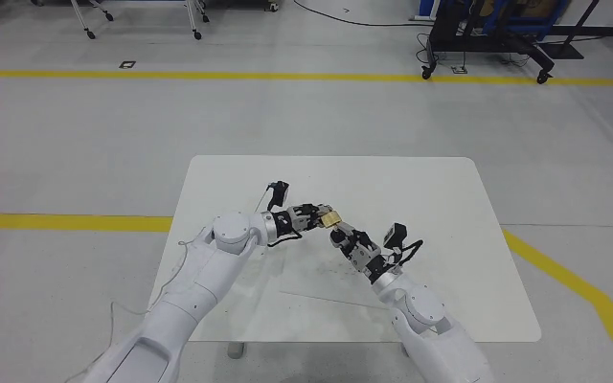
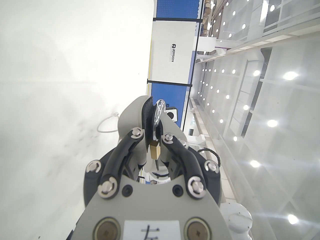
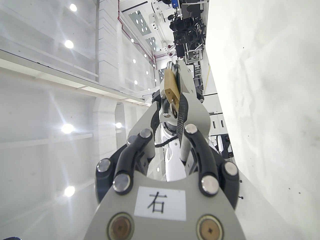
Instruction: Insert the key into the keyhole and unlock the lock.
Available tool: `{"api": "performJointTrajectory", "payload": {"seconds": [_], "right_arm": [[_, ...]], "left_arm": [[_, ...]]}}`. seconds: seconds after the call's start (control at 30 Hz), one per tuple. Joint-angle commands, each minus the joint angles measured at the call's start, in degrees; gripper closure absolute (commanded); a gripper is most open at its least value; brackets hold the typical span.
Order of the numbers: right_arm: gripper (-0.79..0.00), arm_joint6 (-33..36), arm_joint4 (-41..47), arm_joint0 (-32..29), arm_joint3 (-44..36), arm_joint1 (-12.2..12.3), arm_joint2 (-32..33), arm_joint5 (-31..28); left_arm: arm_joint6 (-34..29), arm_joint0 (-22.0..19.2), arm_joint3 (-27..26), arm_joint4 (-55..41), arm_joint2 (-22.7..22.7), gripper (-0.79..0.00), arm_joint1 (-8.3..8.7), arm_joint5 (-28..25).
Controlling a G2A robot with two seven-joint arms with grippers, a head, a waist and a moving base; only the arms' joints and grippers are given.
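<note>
Both grippers meet above the middle of the white table (image 1: 431, 191). My right gripper (image 3: 173, 76) is closing on the key at the brass lock (image 3: 170, 86), its keyhole end turned toward the wrist and its silver shackle at the fingertips. The silver shackle (image 2: 160, 106) sits edge-on in my left gripper (image 2: 155, 112), which is shut on it. The shackle runs down to the lock's body, a small brass block seen between the fingers. Whether the key's blade is inside the keyhole I cannot tell. From above, the lock (image 1: 330, 218) lies between the left gripper (image 1: 311, 215) and the right gripper (image 1: 342, 234).
A thin white loop like a cable tie (image 2: 105, 126) lies on the table near the left arm. The tabletop around the arms is bare white, with faint scuff marks in front. Grey floor with yellow lines surrounds the table.
</note>
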Motion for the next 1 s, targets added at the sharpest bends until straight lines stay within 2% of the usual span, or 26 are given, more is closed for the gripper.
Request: {"api": "performJointTrajectory", "payload": {"seconds": [0.0,0.13,0.33,0.7,0.97], "right_arm": [[-0.08,0.5,1.0,0.1,0.4,-0.1,0.1,-0.4],[0.0,1.4,2.8,0.3,1.5,-0.2,0.3,-0.7],[0.0,5.2,9.0,0.9,3.2,-0.4,0.9,-0.7],[0.0,19.5,25.8,2.0,7.0,-0.4,3.4,6.2],[0.0,25.1,31.0,2.5,8.6,-0.3,4.5,9.8]], "left_arm": [[0.1,0.1,-0.1,0.1,-0.2,0.0,0.01,-0.2],[-0.4,0.2,-0.8,1.5,-0.1,0.0,0.08,-1.6],[-0.7,0.5,-1.6,2.7,-0.4,0.0,0.13,-3.9],[2.6,2.8,-5.8,8.2,-1.6,0.0,0.77,-13.1],[3.2,4.3,-7.9,9.4,-2.9,0.0,1.19,-15.1]]}}
